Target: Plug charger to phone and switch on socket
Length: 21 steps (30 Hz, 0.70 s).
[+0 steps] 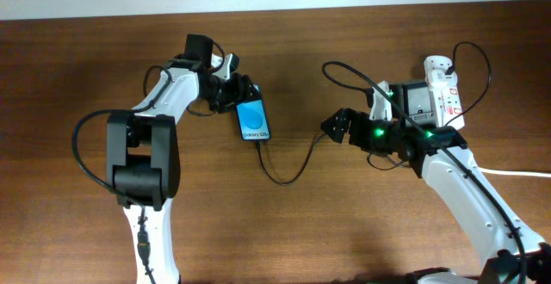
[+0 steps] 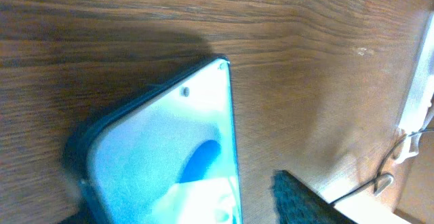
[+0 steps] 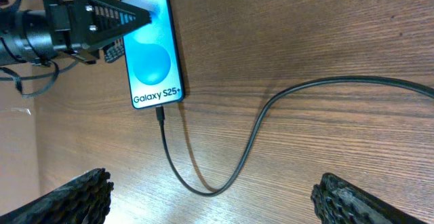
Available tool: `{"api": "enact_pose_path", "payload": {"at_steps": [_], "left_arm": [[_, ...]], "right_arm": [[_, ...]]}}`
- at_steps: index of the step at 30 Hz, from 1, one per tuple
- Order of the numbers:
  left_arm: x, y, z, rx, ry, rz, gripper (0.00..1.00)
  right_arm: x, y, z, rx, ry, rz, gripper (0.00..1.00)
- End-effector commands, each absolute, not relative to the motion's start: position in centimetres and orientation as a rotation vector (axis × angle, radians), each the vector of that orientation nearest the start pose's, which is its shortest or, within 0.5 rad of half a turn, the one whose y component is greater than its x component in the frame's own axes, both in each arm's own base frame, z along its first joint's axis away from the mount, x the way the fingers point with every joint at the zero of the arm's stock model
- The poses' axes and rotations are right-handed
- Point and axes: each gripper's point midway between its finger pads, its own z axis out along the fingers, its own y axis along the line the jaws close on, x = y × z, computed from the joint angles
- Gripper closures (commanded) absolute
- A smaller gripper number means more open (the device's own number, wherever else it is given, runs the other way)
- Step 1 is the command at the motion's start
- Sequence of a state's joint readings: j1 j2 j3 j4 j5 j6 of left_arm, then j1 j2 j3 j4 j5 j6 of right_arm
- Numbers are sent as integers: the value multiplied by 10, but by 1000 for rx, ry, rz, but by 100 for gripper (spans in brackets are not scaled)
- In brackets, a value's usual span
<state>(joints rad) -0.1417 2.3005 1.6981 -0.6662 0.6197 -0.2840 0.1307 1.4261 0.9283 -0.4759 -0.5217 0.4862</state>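
Observation:
The phone (image 1: 252, 120) lies flat with its blue screen lit; the right wrist view (image 3: 152, 54) reads "Galaxy S25+". The charger (image 1: 288, 177), a thin black cable, has its plug tip (image 3: 160, 113) in the phone's near end. It loops across the table towards the socket (image 1: 440, 84). My left gripper (image 1: 241, 91) is at the phone's far end with its fingers apart. In the left wrist view one finger (image 2: 305, 200) stands clear of the phone's edge (image 2: 234, 149). My right gripper (image 3: 217, 200) is wide open and empty above the cable loop (image 3: 203, 187).
The socket, a white power strip, lies at the back right, partly under my right arm (image 1: 448, 168). Its thick white cord (image 1: 521, 174) runs off the right edge. More black cable (image 1: 349, 71) arcs behind the right arm. The wooden table's far edge (image 1: 344, 9) meets a white wall.

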Motion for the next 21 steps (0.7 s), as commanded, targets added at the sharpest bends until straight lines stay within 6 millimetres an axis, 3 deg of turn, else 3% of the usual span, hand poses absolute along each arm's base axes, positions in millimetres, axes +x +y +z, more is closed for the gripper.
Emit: {"api": "enact_pose_path", "payload": {"at_steps": [1,4,7,8,10,12,13,16,18,21], "left_arm": [[470,-145,-7,-59,2902,-758,30],[464,-129,-15,-14,2949,-616,11],[466,-121,-1,-17,2937,-535,6],[472,-112,22,-17,2894,-457,5],[472,-106,78,-14,2806,-447,7],[472,-99,116,-19,2730,-447,7],[472,-94,147,-22,2663,-446,7],[460,-94,225,16,2488,-481,4],[450,-91,260,25,2412,-471,0],[443,-90,274,28,2385,-465,1]], "right_arm": [[336,129,126,206,2585,872,1],[335,129,126,207,2587,872,1],[335,129,125,198,2589,868,1],[334,128,125,176,2589,861,1],[334,129,125,171,2589,861,1],[334,129,125,144,2585,853,1],[334,129,125,141,2585,853,1],[335,129,126,139,2582,853,1],[335,129,133,129,2588,852,1],[334,130,146,59,2597,838,1]]}}
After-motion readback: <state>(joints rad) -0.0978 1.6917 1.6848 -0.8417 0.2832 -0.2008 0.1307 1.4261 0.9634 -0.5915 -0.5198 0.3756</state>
